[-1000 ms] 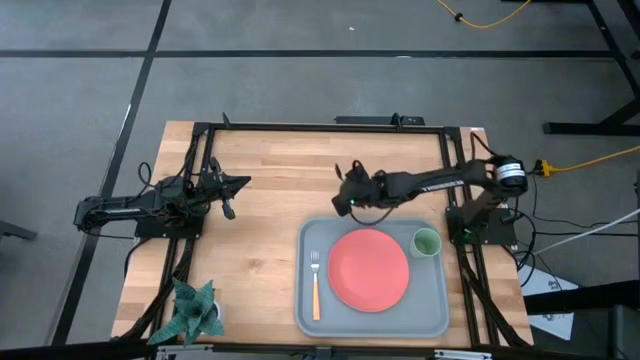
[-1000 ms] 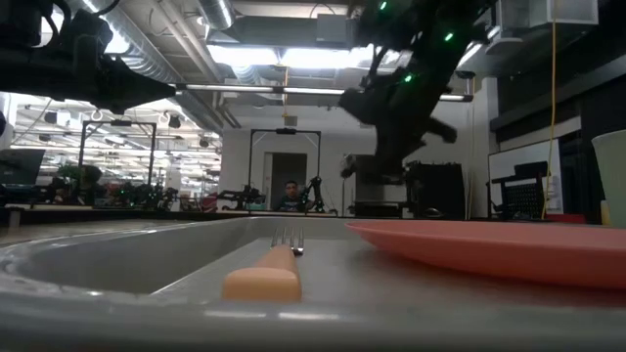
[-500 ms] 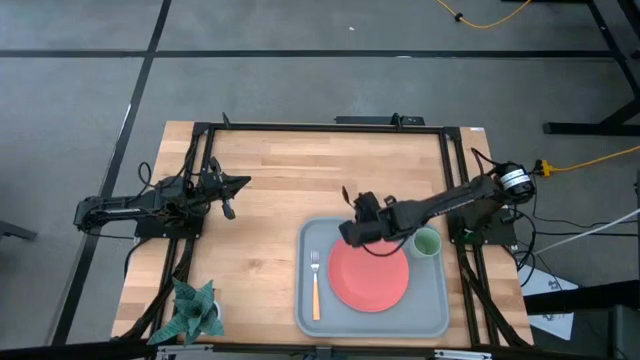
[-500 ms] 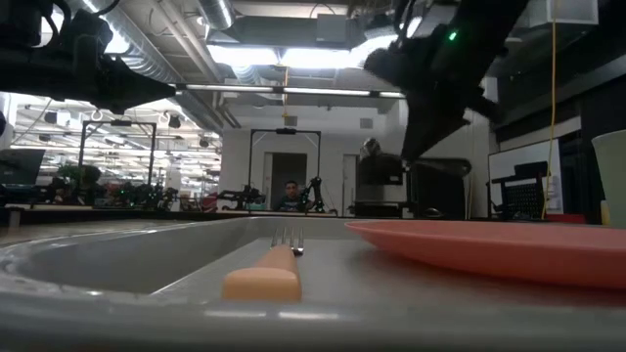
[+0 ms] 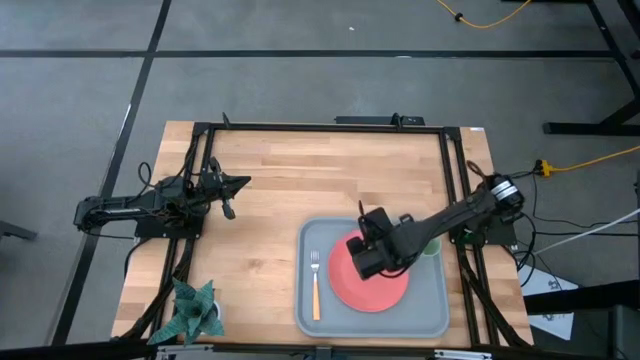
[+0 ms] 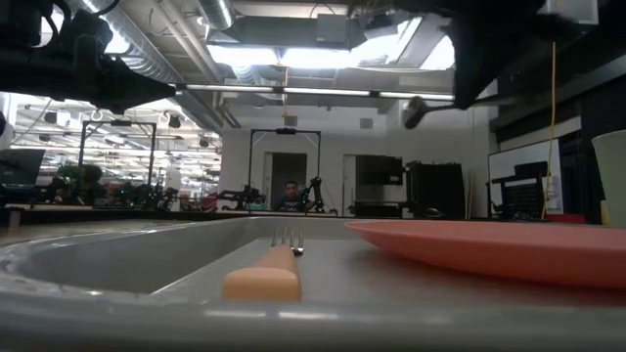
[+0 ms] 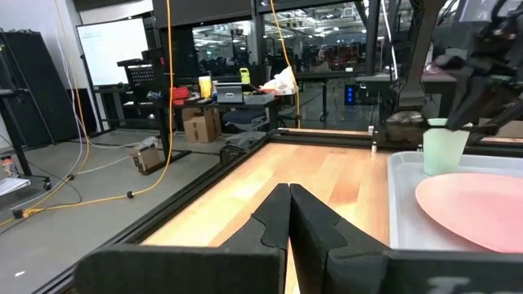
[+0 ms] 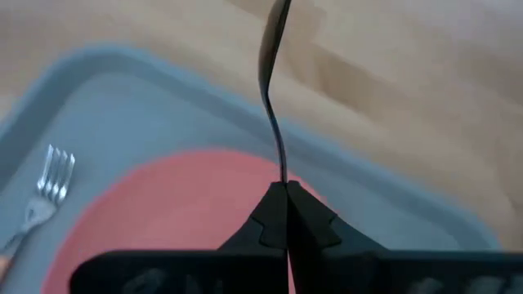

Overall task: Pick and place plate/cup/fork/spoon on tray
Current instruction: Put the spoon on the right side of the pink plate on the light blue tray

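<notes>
Spoon (image 8: 274, 98) pinched by its handle between closed jaws of right gripper (image 8: 285, 192), bowl pointing ahead, held in the air above plate (image 5: 372, 278) and tray (image 5: 436, 309). Plate flat in tray's middle, fork (image 5: 315, 282) alongside in the tray's left part, tines toward the table's far edge, cup (image 7: 445, 146) at the right far corner. Left gripper (image 7: 288, 196) parked at table's left side, jaws pressed together on nothing

matt plate (image 5: 375, 285), pale wood table (image 5: 290, 185)
</notes>
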